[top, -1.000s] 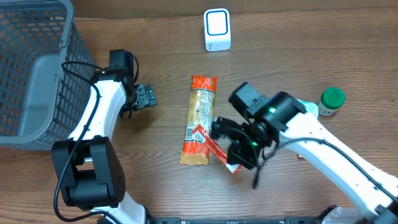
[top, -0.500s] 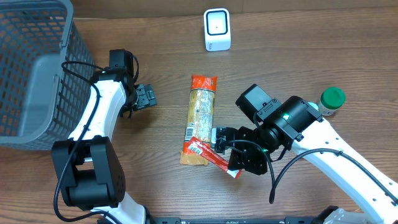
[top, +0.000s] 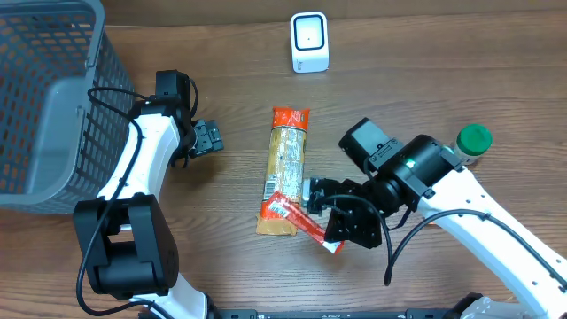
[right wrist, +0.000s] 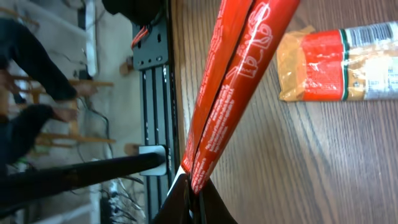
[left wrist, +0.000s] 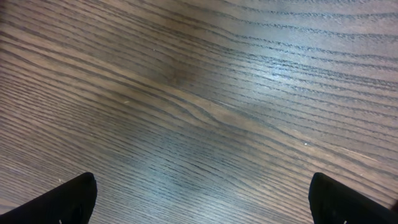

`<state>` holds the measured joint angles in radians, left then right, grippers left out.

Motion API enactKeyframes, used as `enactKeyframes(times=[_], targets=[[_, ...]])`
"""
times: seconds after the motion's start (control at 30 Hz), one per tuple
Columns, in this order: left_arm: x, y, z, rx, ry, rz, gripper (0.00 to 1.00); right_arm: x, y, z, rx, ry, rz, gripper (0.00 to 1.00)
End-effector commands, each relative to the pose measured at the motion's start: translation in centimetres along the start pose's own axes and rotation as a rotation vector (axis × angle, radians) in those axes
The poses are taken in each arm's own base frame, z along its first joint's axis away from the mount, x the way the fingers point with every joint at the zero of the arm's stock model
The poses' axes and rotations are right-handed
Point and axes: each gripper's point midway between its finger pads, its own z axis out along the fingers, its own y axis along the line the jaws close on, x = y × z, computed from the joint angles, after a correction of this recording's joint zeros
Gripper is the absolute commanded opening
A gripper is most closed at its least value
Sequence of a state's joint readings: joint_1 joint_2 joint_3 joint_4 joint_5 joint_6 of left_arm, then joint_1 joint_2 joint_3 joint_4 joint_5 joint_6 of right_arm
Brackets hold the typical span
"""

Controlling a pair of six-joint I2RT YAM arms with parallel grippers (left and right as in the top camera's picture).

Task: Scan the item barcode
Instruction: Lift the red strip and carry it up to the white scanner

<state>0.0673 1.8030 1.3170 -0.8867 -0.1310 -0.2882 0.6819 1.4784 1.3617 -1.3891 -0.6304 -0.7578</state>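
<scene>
The right end effector [top: 326, 229] is clamped on one end of a thin red packet [top: 288, 213] held over the bench [top: 425, 80]. From above, the packet's free end crosses the foot of a long orange package [top: 285, 159]. The white scanner [top: 309, 42] sits well apart. The left end effector [top: 211, 137] — fingers spread wide — hangs over bare wood.

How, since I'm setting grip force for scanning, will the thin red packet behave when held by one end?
Probably light: the red packet looks flat and thin, pinched at its end by the right gripper. It is likely flexible rather than rigid, though it shows little droop here. Its shiny-looking film may slip if gripped loosely.
</scene>
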Motion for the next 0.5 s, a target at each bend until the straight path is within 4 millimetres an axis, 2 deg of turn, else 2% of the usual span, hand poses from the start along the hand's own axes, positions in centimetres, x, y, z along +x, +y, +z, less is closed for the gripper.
enactKeyframes(times=[0.0, 0.23, 0.4, 0.47], targets=[[-0.1, 0.1, -0.1, 0.002, -0.004, -0.001, 1.0, -1.4, 0.0, -2.6, 0.022, -0.089, 0.036, 0.04], [-0.1, 0.1, -0.1, 0.002, -0.004, -0.001, 1.0, -0.8, -1.7, -4.5, 0.035, -0.155, 0.092, 0.04], [-0.1, 0.1, -0.1, 0.002, -0.004, -0.001, 1.0, -0.5, -3.8, -5.0, 0.119, -0.15, 0.131, 0.04], [-0.1, 0.1, -0.1, 0.002, -0.004, -0.001, 1.0, -0.7, -5.4, -5.3, 0.191, -0.156, 0.202, 0.04]])
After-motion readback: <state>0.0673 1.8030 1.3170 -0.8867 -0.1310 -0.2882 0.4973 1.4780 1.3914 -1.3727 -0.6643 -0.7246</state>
